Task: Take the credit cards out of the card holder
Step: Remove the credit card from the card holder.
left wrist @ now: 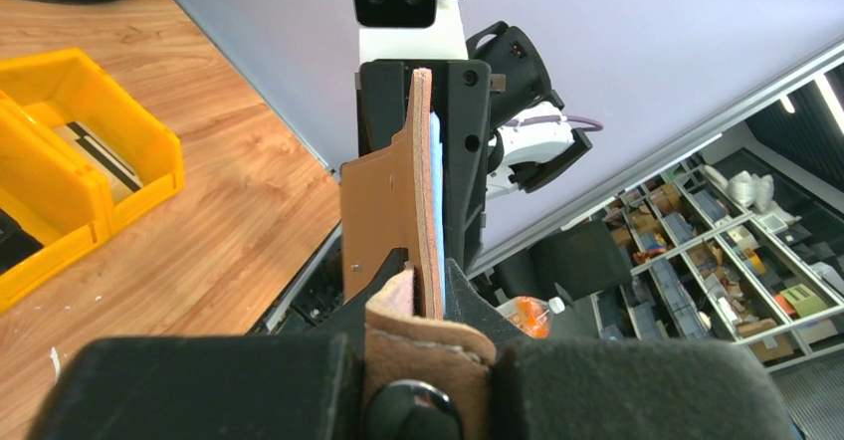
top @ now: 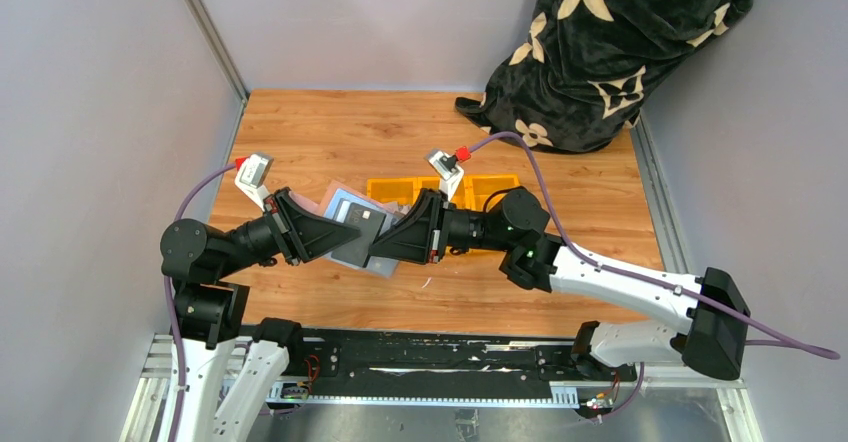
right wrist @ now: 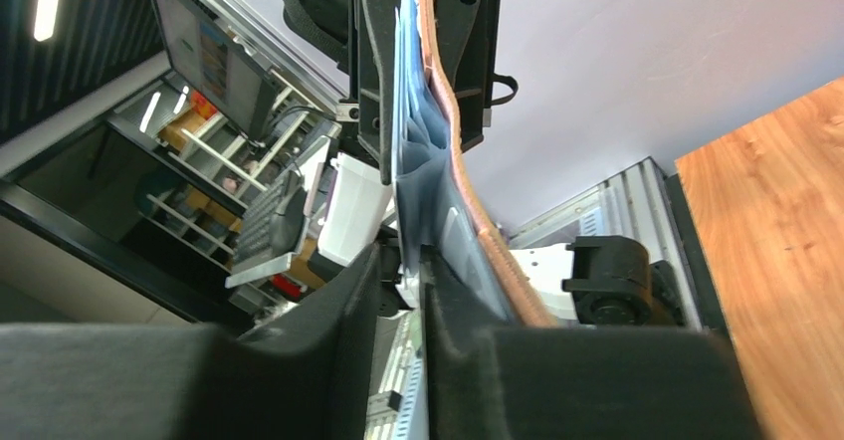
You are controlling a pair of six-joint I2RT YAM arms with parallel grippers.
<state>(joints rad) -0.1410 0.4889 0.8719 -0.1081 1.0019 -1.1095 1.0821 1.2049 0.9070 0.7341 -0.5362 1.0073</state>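
The left hand (left wrist: pixel 416 306) is clamped on one end of the card holder (left wrist: pixel 383 211), its fingers closed over the tan outer face beside the small leather tab with its dark snap. The right hand (right wrist: pixel 410 261) faces it from the other end, fingers pressed together on the holder's grey-blue inner layers. Whether a card lies in that pinch cannot be told.

Between the two hands the holder hangs open above the table (top: pixel 350 132), not resting on it. Both wrist views see it edge-on, tan leather on one side and blue-grey pockets on the other. From above, the open inside faces up, and the credit cards (top: pixel 349 207) sit in its slots as pale rectangles with a darker one next to them.

Just behind the hands stand yellow bins (top: pixel 490 190) in a row on the wood. A black blanket with cream flowers (top: pixel 620 42) is heaped at the far right corner.
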